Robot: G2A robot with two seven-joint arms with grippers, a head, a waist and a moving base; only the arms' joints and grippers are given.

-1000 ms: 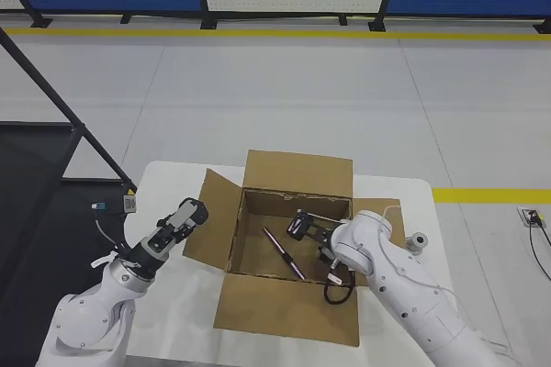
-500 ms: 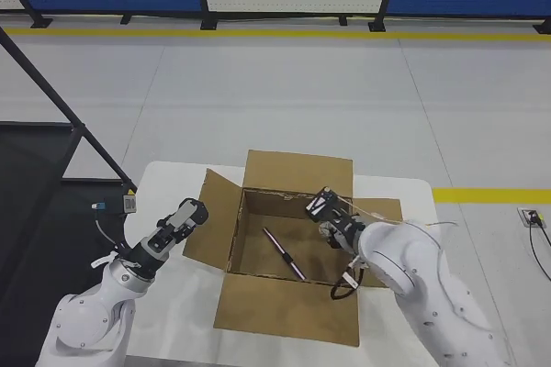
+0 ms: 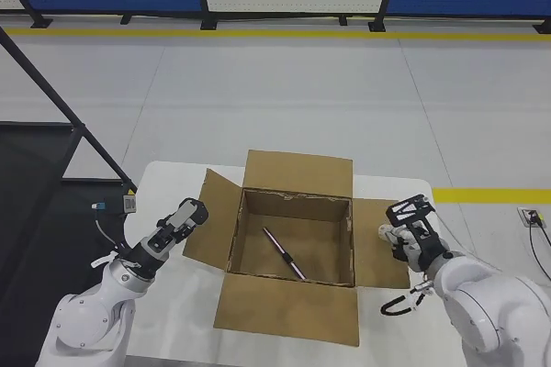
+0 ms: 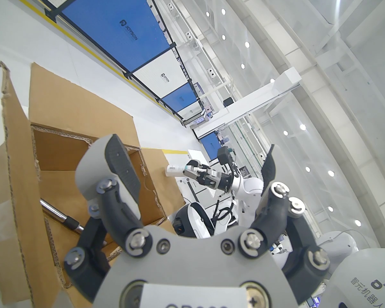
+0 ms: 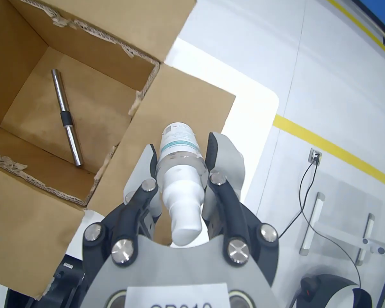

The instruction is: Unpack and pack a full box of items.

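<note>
Clamping 1 bottle [image 5: 179,144], right claw [image 5: 183,147], left claw [image 4: 192,152] wide, empty, 1 rod [image 5: 66,126] in box [image 5: 83,46]

Box [image 3: 298,204] top open, flaps [image 3: 287,310] splayed out; rod [image 3: 284,253] lies diag. on floor.

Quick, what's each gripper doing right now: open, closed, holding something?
Left gripper: open, holding nothing.
Right gripper: closed on the spray bottle.
</note>
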